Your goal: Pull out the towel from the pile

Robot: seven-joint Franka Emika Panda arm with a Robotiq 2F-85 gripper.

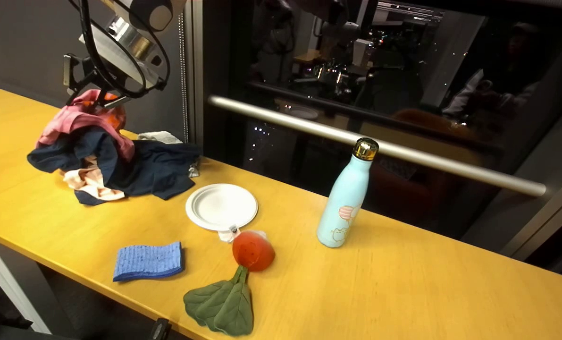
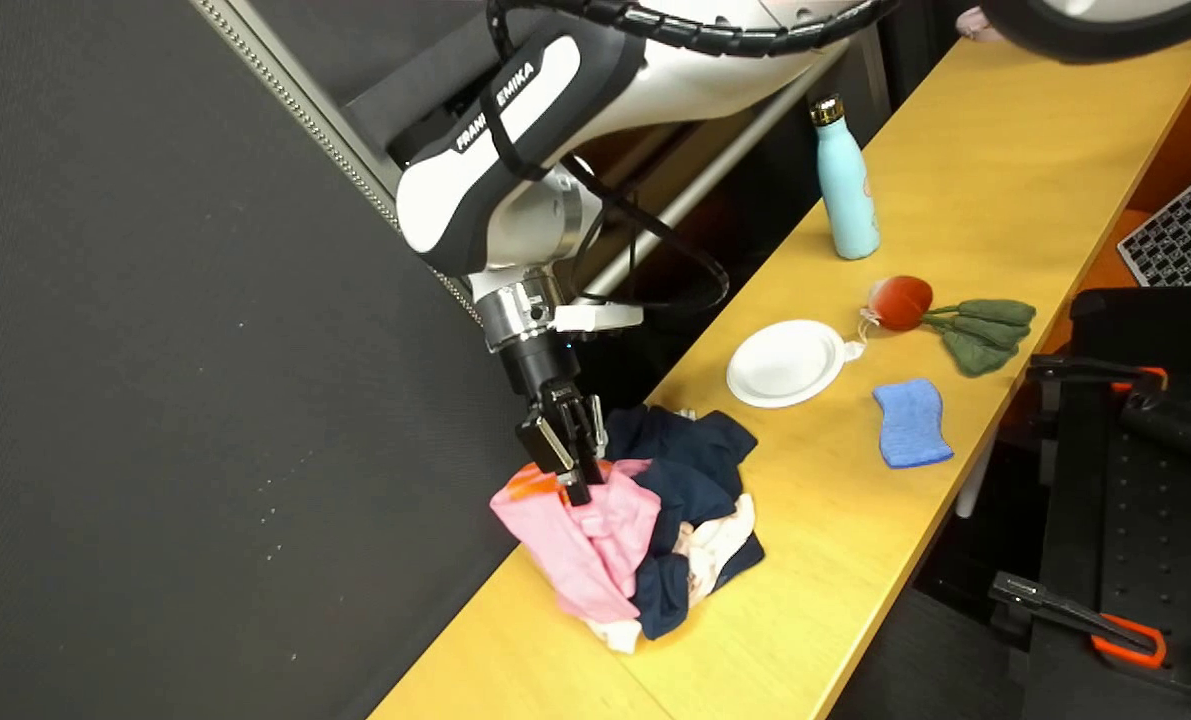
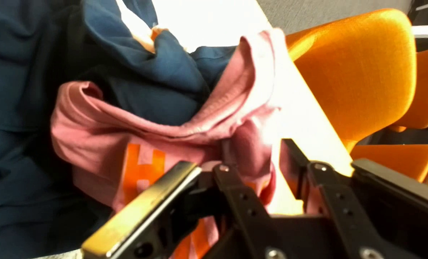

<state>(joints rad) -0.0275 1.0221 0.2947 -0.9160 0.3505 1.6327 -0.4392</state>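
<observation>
Pink-and-orange cloth crowns the pile, which lies just beside the plate on the tabletop. I take that cloth for the towel, though the pictures do not settle it. Navy fabric lies between it and the plate, and a pale piece pokes out on the plate's same side.

The end effector is at the top of the pink, across the pile from the plate, its fingers only partly open. In the wrist view a pink fold sits between them with bright tabletop showing next to it, so nothing looks gripped.

Letting go of the pink cloth seems to be the step in hand. Next, the fingers need to open further and move off that fold, leaving it on the pile, slowly enough that the lower layers stay put.
</observation>
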